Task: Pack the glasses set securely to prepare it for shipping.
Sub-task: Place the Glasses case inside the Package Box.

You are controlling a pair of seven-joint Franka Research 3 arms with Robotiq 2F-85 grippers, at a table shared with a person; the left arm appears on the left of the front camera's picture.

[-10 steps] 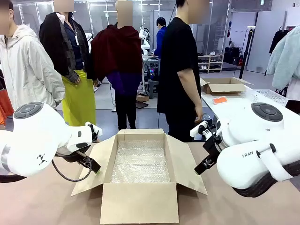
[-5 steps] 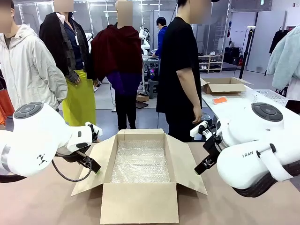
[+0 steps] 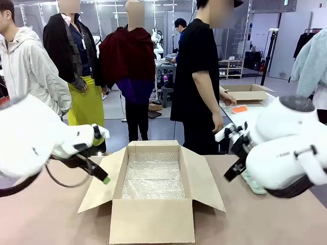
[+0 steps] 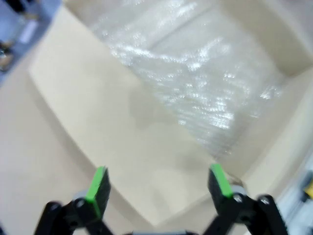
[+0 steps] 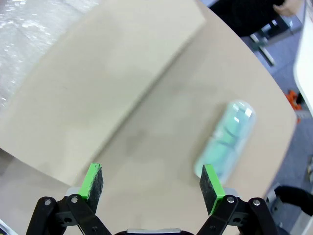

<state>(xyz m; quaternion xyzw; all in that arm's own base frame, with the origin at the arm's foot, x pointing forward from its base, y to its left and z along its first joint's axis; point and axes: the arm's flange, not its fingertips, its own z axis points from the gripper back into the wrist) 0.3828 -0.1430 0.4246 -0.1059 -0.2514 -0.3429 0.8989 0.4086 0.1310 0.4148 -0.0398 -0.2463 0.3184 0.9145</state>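
One mint-green glasses case [image 5: 226, 139] lies on the surface [image 5: 186, 117] beside one open cardboard box [image 3: 152, 222]. The left gripper [image 4: 159, 178] and right gripper [image 5: 151, 181] both gape, empty. The arm lettering [image 3: 282, 153] is too blurred to read.

A grey-blue floor [image 3: 159, 130] runs back to glass partitions [image 3: 110, 20] that catch strip-light reflections. At the right stands a white side surface [image 3: 265, 108] bearing an open cardboard box [image 3: 246, 93] and a white wire basket [image 3: 292, 104]. Behind it are low shelves [image 3: 230, 69], a black pole [image 3: 267, 56] and a dark garment [image 3: 304, 43] hanging from a clothes rail.
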